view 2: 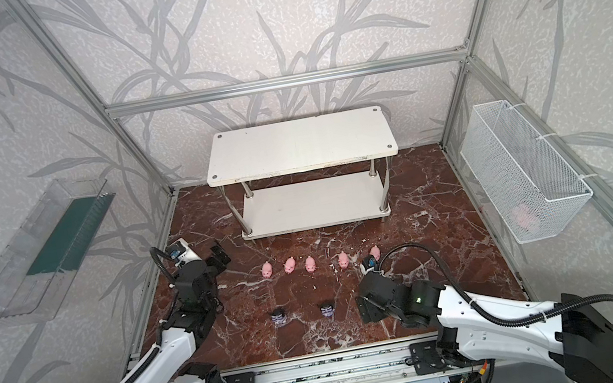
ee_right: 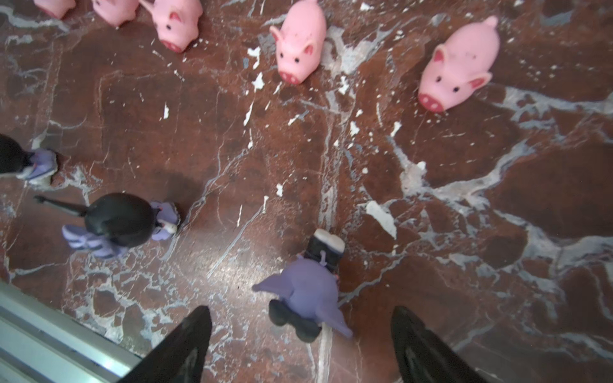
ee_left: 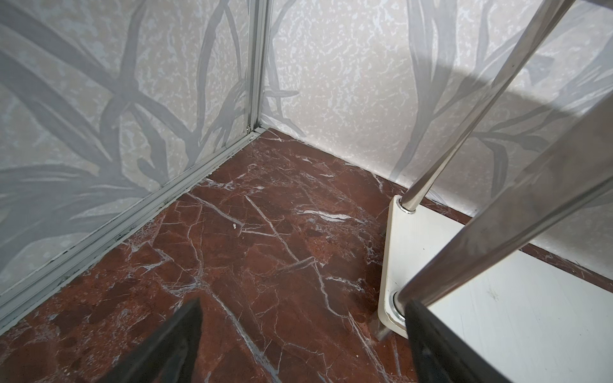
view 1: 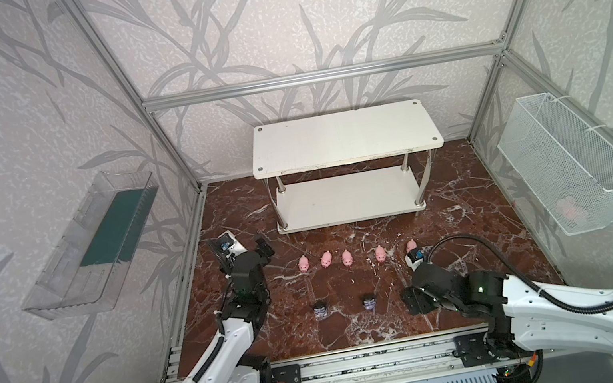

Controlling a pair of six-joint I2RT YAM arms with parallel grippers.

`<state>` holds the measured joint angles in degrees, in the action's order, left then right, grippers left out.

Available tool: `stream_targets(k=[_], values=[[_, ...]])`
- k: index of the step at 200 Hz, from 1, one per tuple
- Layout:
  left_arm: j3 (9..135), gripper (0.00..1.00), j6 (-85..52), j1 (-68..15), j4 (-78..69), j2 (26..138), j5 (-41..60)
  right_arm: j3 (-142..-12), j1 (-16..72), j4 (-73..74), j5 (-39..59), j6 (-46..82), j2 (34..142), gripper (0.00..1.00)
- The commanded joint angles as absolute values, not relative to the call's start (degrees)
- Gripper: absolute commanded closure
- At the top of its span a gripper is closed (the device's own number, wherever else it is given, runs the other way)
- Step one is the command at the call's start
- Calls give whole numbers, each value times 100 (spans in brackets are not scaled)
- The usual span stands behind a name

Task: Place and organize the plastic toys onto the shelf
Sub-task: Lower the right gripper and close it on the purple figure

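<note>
Several pink pigs stand in a row on the marble floor in front of the white two-tier shelf; both its boards are bare. Nearer the front stand two black-and-lilac figurines. In the right wrist view a paler purple figurine stands between the fingers of my right gripper, which is open and not touching it. My right gripper hides that figurine in both top views. My left gripper is open and empty, beside the shelf's left front post.
A clear plastic tray hangs on the left wall. A white wire basket on the right wall holds something pink. Aluminium frame rails run along the floor's front and sides.
</note>
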<state>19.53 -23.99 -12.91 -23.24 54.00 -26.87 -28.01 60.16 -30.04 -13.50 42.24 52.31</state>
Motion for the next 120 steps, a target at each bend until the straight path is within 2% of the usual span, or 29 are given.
stream_targets(k=[1, 58, 120], values=[[1843, 7, -2528, -1272, -2436, 5335, -2685, -2698, 6165, -3183, -1494, 4544, 5264, 15], [1811, 7, -2557, -1274, -2457, 5350, -2655, -2547, 6174, -2814, -1496, 4692, 5676, 18], [1809, 7, -2549, -1274, -2475, 5397, -2659, -2540, 6166, -2478, -1687, 4671, 6018, 31]])
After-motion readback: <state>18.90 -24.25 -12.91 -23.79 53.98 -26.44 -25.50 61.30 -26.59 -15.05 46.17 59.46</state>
